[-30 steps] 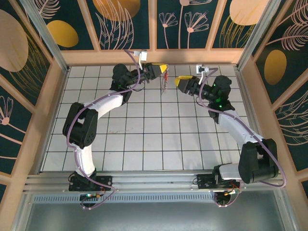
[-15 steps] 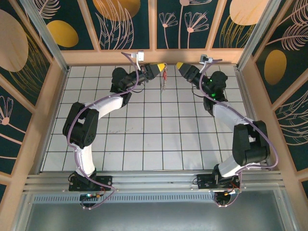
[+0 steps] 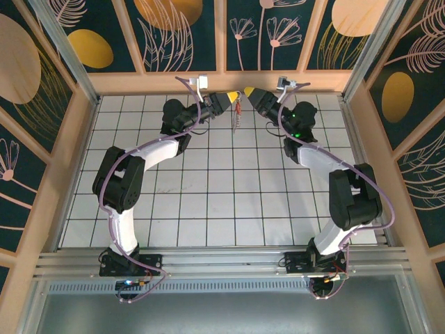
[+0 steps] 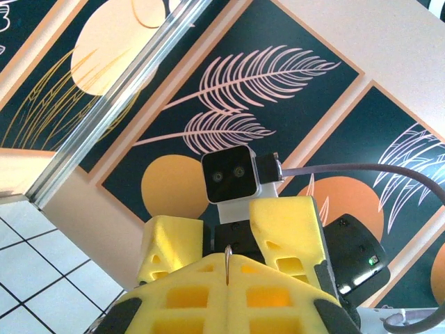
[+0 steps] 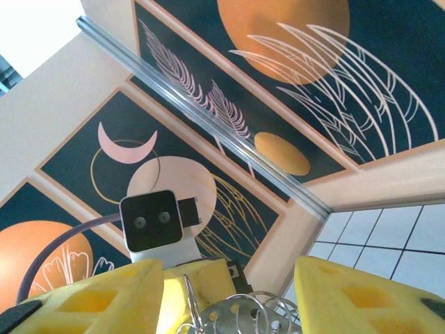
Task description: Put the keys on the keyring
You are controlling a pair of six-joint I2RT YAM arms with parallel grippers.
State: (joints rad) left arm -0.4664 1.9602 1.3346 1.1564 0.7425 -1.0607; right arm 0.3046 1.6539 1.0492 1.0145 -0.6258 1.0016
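Left wrist view, nearest first: the left end effector is clenched, its yellow pads pressed together on a thin wire of the keyring, which stands edge-on in the seam. In the right wrist view, the right end effector is released. Its fingers stand apart with the ring's metal coils low between them, and I cannot tell whether they touch.

From the top external view, the two yellow tips sit just beside each other at the far edge of the tabletop. The ring's long axis hangs down from the left tip, toward the right arm's inner side. A red fleck there may be the key, but it is too small to be sure. The free right arm looks like the one to close in.
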